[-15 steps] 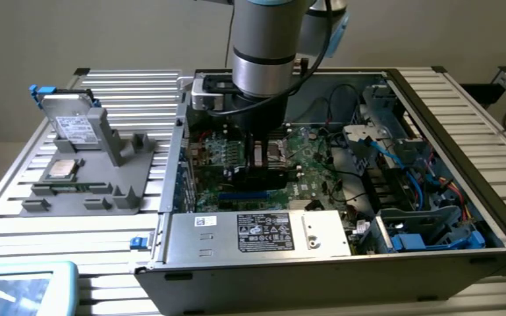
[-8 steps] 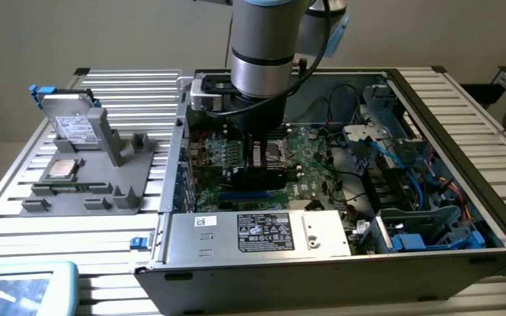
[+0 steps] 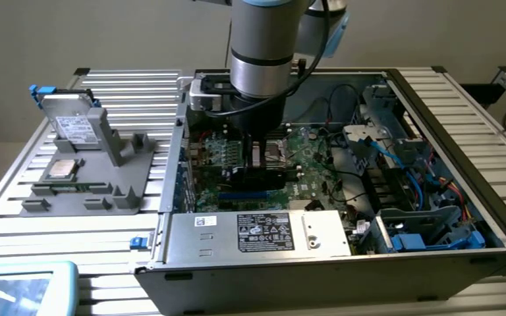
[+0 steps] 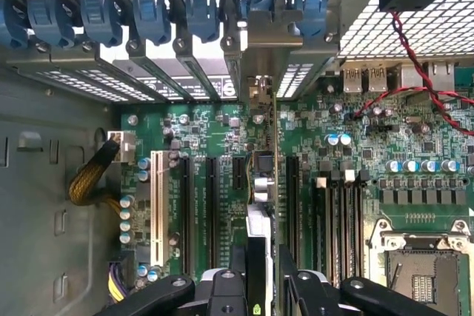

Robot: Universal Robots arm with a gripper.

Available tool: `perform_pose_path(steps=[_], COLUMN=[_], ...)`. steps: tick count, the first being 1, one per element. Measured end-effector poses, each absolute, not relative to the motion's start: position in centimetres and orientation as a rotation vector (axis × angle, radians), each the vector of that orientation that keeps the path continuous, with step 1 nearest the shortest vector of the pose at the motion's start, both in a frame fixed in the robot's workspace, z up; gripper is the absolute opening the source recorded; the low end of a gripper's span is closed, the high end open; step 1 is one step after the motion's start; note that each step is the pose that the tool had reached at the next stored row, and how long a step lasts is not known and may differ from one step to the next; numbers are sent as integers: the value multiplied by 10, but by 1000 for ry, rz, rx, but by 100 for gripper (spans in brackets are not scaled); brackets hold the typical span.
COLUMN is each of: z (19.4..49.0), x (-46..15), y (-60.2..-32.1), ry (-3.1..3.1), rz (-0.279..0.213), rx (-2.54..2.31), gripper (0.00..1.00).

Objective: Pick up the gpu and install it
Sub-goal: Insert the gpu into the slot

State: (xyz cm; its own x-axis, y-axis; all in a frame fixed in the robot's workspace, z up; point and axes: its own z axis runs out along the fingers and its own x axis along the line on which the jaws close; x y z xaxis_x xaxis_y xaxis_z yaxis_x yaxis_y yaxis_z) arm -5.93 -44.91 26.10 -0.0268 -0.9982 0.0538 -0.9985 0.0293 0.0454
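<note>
Gpu (image 4: pixel 264 175) sits clamped edge-on in the tool (image 4: pixel 261 260), hanging straight below it over the motherboard (image 4: pixel 200 127), long axis parallel to the black slots (image 4: pixel 211 205) either side, far end toward the case's rear wall (image 4: pixel 74 72).

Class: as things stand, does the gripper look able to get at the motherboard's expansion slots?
Probably yes. The case is open, and the gripper, closed on the gpu, hangs right over the expansion slots. The yellow cables and red-black wires lie clear of them, not across them.
</note>
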Motion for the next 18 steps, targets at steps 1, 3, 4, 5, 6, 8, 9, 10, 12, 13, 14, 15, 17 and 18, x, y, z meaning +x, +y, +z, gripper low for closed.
perform_pose_path(steps=[1,3,4,5,6,8,9,10,12,13,14,15,17,18], z=[261,261,261,260,260,260,260,260,260,260,260,260,259,259], x=[-59,-60,-60,-60,-60,-60,-60,-60,-60,-60,-60,-60,-60,-61], y=[-449,-449,-449,-449,-448,-448,-448,-448,-448,-448,-448,-448,-448,-448], ry=[-2202,-2202,-2202,-2202,-2202,-2202,-2202,-2202,-2202,-2202,-2202,-2202,-2202,-2202], rz=[8,8,8,7,7,8,8,8,7,7,7,7,7,7], rx=[2141,2141,2141,2141,2141,2141,2141,2141,2141,2141,2141,2141,2141,2141], gripper=[27,27,27,27,27,27,27,27,27,27,27,27,27,27])
